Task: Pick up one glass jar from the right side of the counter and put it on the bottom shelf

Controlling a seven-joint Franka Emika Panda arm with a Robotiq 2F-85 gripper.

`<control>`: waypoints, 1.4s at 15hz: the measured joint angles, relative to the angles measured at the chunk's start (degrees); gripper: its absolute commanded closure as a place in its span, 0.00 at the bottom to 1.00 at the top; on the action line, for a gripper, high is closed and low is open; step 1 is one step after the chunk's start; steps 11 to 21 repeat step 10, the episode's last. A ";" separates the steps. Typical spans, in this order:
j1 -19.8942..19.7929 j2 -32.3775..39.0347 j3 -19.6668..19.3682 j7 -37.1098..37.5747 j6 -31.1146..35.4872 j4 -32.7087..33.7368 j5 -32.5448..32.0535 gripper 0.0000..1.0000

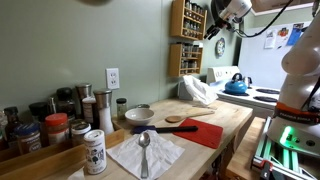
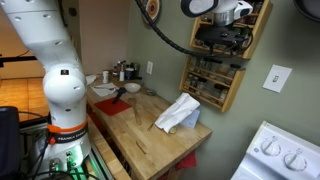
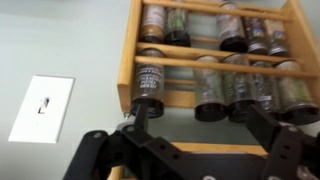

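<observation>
A glass jar (image 3: pixel 150 85) with a dark label stands upright at the left end of a shelf (image 3: pixel 200 125) in the wooden rack (image 3: pixel 126 60), beside a row of other spice jars (image 3: pixel 240 90). Whether that shelf is the rack's lowest cannot be told from the wrist view. The gripper (image 3: pixel 190 155) hangs just in front of the rack, its jaws spread wide and holding nothing, with the fingers (image 3: pixel 92 152) clear of the jar. The rack hangs on a pale green wall (image 3: pixel 60 40), with a white switch plate (image 3: pixel 42 107) next to it. Below it runs the light-wood counter (image 2: pixel 135 135), carrying a crumpled white cloth (image 2: pixel 178 115). In an exterior view its far part holds a bowl (image 1: pixel 139 116), a flat red mat (image 1: pixel 205 133) and a cluster of jars (image 1: pixel 57 128). A blue kettle (image 1: pixel 236 86) sits on the white stove (image 2: pixel 280 155).
</observation>
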 measured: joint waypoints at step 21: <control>-0.60 -11.29 -1.39 3.61 -28.45 0.80 -7.05 0.00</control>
